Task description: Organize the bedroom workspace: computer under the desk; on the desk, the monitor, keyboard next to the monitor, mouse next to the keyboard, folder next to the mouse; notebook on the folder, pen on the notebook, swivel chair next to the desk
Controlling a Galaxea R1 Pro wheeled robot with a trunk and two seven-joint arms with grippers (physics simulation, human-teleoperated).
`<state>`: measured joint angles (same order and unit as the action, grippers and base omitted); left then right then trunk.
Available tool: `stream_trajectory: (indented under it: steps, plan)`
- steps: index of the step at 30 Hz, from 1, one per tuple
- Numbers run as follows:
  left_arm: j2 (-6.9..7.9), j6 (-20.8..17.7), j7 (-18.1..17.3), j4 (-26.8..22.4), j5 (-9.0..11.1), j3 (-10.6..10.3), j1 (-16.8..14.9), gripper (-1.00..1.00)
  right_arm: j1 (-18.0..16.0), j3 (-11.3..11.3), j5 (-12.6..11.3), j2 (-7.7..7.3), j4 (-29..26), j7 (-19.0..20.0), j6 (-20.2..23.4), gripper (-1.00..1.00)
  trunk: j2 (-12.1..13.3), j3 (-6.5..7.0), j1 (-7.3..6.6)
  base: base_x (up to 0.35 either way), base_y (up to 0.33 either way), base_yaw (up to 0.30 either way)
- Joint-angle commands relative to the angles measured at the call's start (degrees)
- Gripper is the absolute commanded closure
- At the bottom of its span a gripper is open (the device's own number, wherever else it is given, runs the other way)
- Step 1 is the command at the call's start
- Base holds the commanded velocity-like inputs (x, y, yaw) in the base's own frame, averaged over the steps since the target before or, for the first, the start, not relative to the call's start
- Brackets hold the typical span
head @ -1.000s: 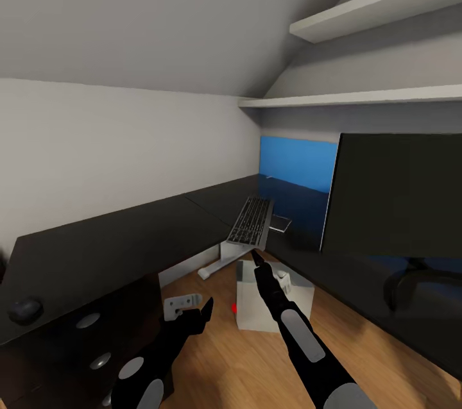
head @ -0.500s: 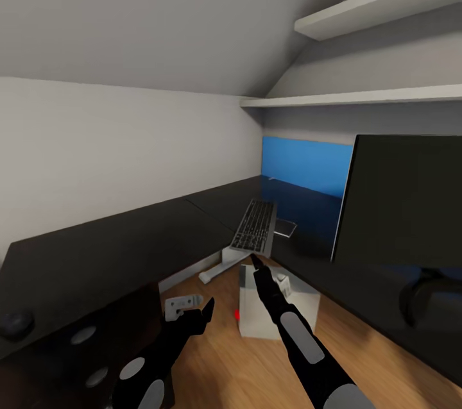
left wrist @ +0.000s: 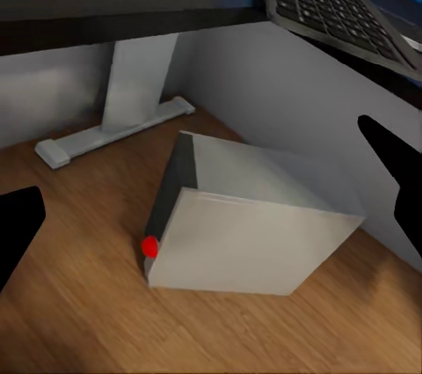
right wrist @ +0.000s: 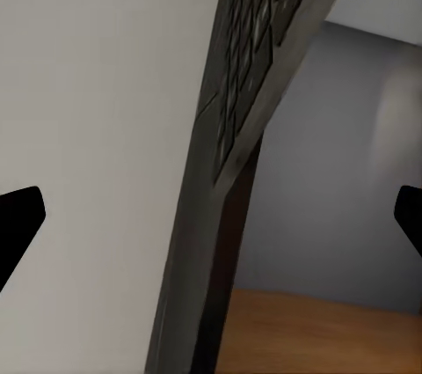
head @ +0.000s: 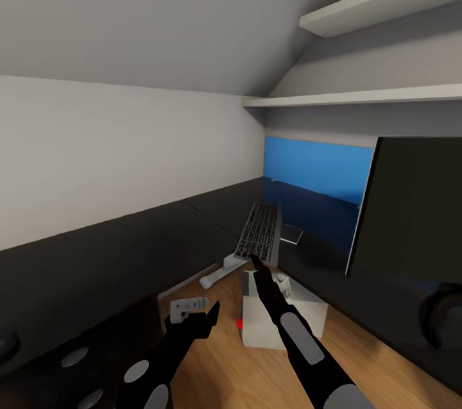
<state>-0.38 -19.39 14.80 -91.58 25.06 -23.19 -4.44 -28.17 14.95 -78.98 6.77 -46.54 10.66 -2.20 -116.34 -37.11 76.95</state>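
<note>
The grey keyboard (head: 260, 237) lies on the black desk (head: 128, 249), one end jutting over the edge; it also appears as keyboard (left wrist: 334, 0) and keyboard (right wrist: 255, 66). The dark monitor (head: 417, 210) stands on the desk at the right. The white computer (head: 282, 316), with a red button (left wrist: 150, 246), sits on the wood floor by the desk. My right gripper (head: 255, 263) is open just below the keyboard's overhanging end. My left gripper (head: 194, 318) is open over the floor, facing the computer (left wrist: 255, 233). The dark mouse (head: 4, 346) peeks in at the left edge.
A blue panel (head: 314, 172) stands at the desk's back. A white desk leg (left wrist: 132, 92) with a flat foot stands on the floor. A small grey part (head: 187, 305) sits on my left gripper. Shelves (head: 359, 98) run overhead. A dark rounded shape (head: 443, 313) sits low right.
The whole picture has spread outward, so the camera has moved: the monitor sits further right and the mouse has slid almost out at the left. Both arms keep their pose.
</note>
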Motion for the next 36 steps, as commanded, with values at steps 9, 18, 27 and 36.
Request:
stream_trajectory:
  steps: [9,18,27,36]
  plan:
    - [0.03,-0.2,0.5,0.5,0.6,-0.2,0.0,-1.00,0.0,0.1,-0.4,-0.09,-0.1,0.4,-0.3,-1.00,0.0,-0.06,0.01,0.087,0.007,0.000]
    - [0.03,-0.2,0.4,0.9,0.5,-0.4,0.0,-1.00,0.0,0.0,-0.4,-0.17,-0.2,0.5,-0.4,-1.00,0.0,-0.06,0.01,0.168,0.001,0.000]
    - [0.03,-0.3,0.4,1.0,0.5,-0.4,0.0,-1.00,0.0,-0.1,-0.4,-0.23,-0.2,0.4,-0.4,-1.00,0.0,-0.06,0.01,0.067,0.000,0.000]
    - [0.03,-0.3,0.4,1.0,0.6,-0.4,0.0,-1.00,0.0,-0.1,-0.3,-0.33,-0.2,0.1,-0.3,-1.00,0.0,-0.06,0.01,0.009,0.000,0.000]
